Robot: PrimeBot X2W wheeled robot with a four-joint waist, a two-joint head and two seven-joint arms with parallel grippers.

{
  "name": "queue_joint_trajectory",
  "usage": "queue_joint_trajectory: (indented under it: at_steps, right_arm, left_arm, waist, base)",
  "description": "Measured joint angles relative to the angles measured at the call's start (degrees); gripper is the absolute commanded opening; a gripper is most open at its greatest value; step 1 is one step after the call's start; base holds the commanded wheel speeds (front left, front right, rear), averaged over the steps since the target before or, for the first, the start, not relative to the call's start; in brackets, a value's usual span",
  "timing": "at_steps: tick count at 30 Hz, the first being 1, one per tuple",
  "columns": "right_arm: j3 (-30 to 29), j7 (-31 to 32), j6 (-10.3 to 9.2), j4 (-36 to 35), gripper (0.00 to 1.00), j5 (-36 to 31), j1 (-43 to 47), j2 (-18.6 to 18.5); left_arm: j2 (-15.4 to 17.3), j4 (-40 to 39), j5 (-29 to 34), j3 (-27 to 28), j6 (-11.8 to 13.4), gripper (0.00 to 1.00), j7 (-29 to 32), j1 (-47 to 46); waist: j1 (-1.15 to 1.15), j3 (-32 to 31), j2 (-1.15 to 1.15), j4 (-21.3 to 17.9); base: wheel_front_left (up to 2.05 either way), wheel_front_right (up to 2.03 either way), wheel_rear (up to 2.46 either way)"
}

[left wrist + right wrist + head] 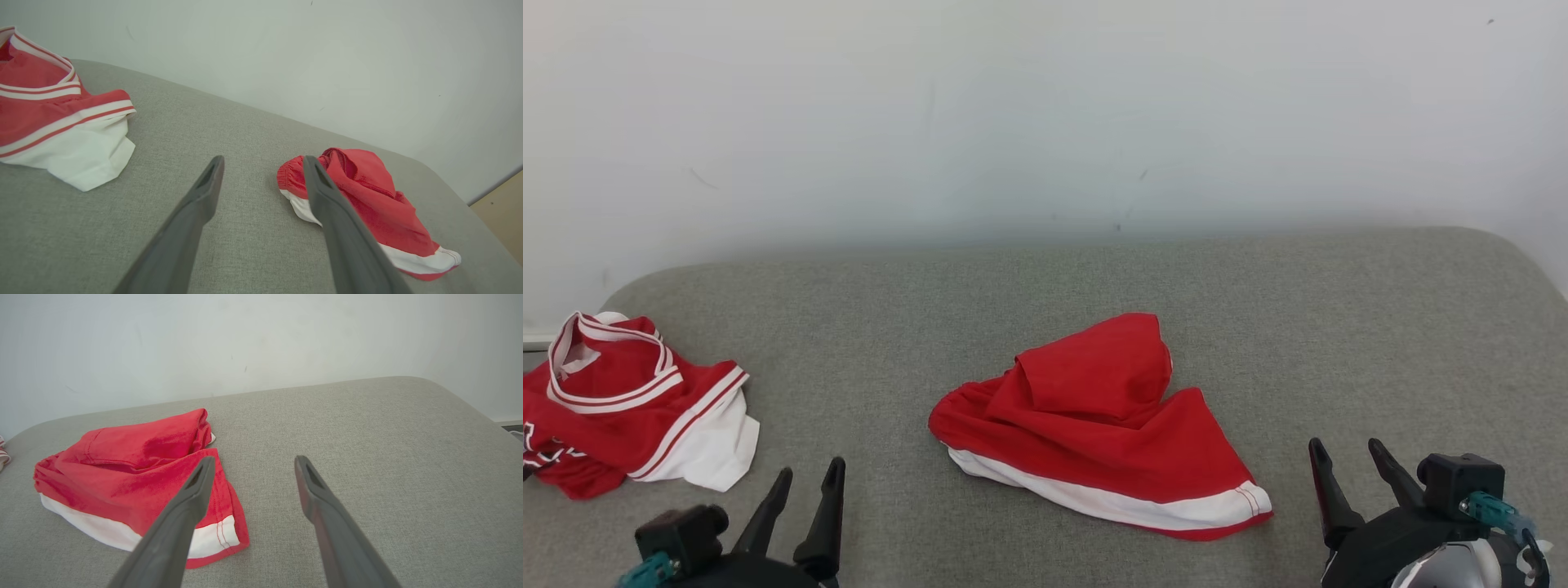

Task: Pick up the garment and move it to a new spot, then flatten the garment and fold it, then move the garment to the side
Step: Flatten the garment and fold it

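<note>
A crumpled red garment [1094, 420] with a white hem band lies in the middle of the grey padded surface, loosely bunched with one flap folded over its top. The left wrist view has the garment [367, 200] to the right of my fingers, and the right wrist view has the garment [135, 473] to the left. My left gripper [809, 475] hovers open at the lower left, short of the garment and to its left. My right gripper [1346, 447] stands open at the lower right, just past the garment's hem corner. Neither holds anything.
A second red and white piece, a jersey [621, 404] with striped trim, lies at the left edge of the grey surface [1339, 327]; the left wrist view has the jersey [61, 114] at its left. A pale wall [1045, 114] rises right behind. The surface's corners are rounded.
</note>
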Motion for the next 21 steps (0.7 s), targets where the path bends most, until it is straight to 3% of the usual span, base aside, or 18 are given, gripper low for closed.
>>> queue_joint_trajectory:
  at_steps: [21]
  right_arm:
    - [-0.9, -5.5, 0.82, 2.3, 1.00, 1.7, 2.0, 1.1]
  left_arm:
    - [2.6, -1.6, 7.2, 3.5, 0.0, 1.00, 0.0, 9.5]
  waist:
    - [0.00, 0.1, 0.00, 3.2]
  base:
    - [0.00, 0.00, 0.00]
